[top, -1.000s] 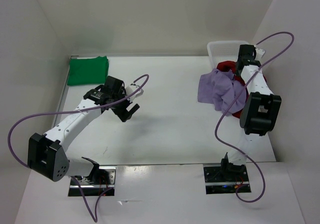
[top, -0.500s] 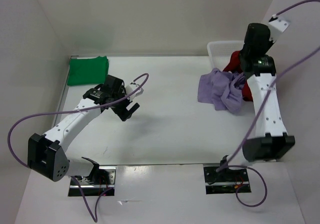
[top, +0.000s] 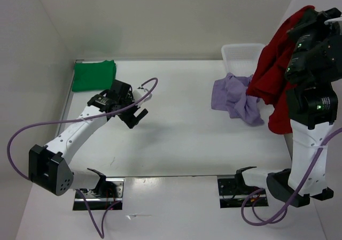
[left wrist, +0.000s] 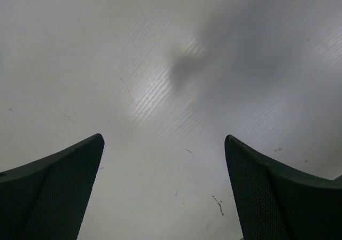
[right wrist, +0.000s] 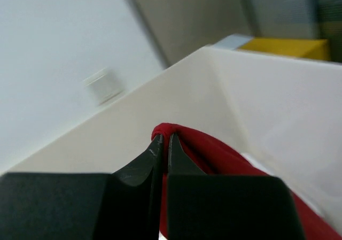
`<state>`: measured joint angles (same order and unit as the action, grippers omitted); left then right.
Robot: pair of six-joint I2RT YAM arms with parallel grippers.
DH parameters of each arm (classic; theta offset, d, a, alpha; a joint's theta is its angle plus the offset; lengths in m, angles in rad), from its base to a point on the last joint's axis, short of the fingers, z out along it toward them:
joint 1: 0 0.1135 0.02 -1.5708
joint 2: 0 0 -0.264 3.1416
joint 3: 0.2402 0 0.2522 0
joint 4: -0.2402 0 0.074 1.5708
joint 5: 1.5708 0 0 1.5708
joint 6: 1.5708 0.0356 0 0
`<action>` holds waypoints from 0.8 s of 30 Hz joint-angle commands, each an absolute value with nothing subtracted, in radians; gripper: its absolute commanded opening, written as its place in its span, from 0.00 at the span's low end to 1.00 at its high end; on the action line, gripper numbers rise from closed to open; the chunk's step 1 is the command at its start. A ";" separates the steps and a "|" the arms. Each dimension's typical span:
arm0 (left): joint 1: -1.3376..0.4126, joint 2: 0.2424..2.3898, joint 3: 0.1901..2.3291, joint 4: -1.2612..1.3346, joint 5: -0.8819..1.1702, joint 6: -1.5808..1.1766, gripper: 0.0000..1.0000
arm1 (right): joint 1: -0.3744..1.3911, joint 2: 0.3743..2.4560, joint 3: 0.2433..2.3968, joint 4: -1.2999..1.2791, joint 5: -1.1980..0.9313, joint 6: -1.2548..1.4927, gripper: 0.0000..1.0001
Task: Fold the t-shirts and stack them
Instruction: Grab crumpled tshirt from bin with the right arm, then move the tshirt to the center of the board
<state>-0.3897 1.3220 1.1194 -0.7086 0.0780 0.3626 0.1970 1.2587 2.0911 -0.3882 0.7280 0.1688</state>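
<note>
Left gripper (top: 136, 117) hovers low over mid table (top: 181, 138), jaws spread wide, nothing in them; likely waiting for cloth to lay out. Right gripper (right wrist: 164, 138) is raised high on the right, jaws pinched tight on an edge of the dark red t-shirt (top: 272, 63), which hangs free so it can fall open. Lavender t-shirt (top: 235, 97) lies crumpled beside the white basket (top: 240, 52). Green t-shirt (top: 94, 75) sits folded in the far left corner, probably the stack's base
</note>
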 commanded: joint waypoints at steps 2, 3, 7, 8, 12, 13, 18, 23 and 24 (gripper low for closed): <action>-0.356 1.293 1.178 -0.660 -0.043 0.307 1.00 | 0.225 1.299 2.108 -0.532 0.291 0.320 0.00; -0.315 1.293 1.189 -0.660 -0.057 0.276 1.00 | 0.225 1.316 2.086 -0.549 0.217 0.351 0.00; -0.187 1.281 1.261 -0.638 0.020 0.239 1.00 | 0.244 1.376 2.028 -0.601 -0.112 0.373 0.00; -0.170 1.281 1.285 -0.638 0.032 0.239 1.00 | 0.261 1.388 1.991 -0.610 -0.133 0.356 0.00; -0.112 1.272 1.342 -0.649 0.067 0.239 1.00 | 0.353 1.433 1.970 -0.655 -0.178 0.282 0.00; -0.103 1.272 1.353 -0.658 0.077 0.239 1.00 | 0.404 1.454 1.998 -0.707 -0.155 0.246 0.00; -0.103 1.272 1.353 -0.667 0.103 0.239 1.00 | 0.469 1.537 1.903 -0.702 -0.035 0.210 0.55; -0.103 1.272 1.318 -0.667 0.121 0.271 1.00 | 0.460 1.523 1.744 -0.657 0.041 0.219 0.97; -0.103 1.272 1.290 -0.667 0.133 0.272 1.00 | 0.460 1.523 1.726 -0.644 0.041 0.219 0.97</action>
<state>-0.1062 1.2858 1.3193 -0.6678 0.0902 0.2600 0.4660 1.5597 1.7531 -0.7147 -0.0071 0.2333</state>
